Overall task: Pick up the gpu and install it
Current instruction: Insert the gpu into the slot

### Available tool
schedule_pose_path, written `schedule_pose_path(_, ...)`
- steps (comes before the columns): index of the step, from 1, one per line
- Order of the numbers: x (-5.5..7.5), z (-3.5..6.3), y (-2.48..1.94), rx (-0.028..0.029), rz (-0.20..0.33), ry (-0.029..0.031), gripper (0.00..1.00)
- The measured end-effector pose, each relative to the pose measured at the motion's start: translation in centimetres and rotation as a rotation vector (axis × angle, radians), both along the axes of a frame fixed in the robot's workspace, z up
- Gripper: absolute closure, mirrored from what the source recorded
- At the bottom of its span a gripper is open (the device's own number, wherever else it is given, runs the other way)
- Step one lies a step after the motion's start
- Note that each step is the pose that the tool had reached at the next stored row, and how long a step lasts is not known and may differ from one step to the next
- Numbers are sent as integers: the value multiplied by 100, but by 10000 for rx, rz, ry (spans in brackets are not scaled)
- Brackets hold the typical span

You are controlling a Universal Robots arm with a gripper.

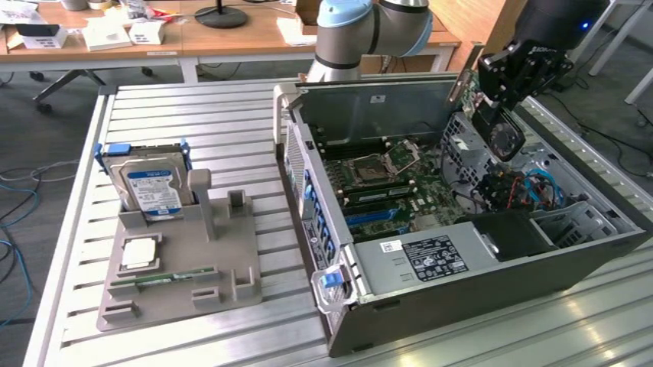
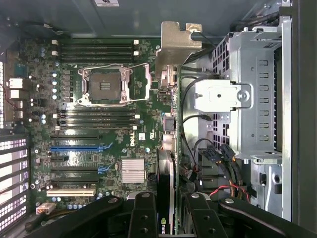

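Note:
My gripper (image 1: 502, 98) is shut on the gpu (image 1: 502, 136), a dark card with a round fan, which hangs edge-down over the far right part of the open computer case (image 1: 490, 283). In the wrist view the gpu (image 2: 169, 129) is seen edge-on between my black fingers (image 2: 143, 218), and its silver bracket (image 2: 179, 42) points away from me. The card hovers above the motherboard (image 2: 99, 124), between the board's slots and the metal drive cage (image 2: 257, 99). Whether the card touches a slot is not visible.
On the slatted table at the exterior view's left stands a grey holder (image 1: 179, 275) with a blue-labelled hard drive (image 1: 151, 187), a square chip (image 1: 140, 254) and a slim green memory stick (image 1: 164, 278). Cables (image 2: 218, 158) run beside the drive cage. A power supply (image 1: 423, 256) fills the case's near corner.

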State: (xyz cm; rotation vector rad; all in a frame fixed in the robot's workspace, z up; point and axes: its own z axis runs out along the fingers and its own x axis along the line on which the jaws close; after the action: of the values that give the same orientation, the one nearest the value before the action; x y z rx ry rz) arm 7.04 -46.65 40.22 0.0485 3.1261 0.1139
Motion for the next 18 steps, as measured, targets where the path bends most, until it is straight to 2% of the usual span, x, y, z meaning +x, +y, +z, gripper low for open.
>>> schedule_pose_path(4, -1, -1, 0, 0, 167, -1, 73)
schedule_pose_path(9, -1, -2, 0, -30, 1032, 0, 73)
schedule_pose_path(18, 0, -8, 0, -30, 2678, -3, 73)
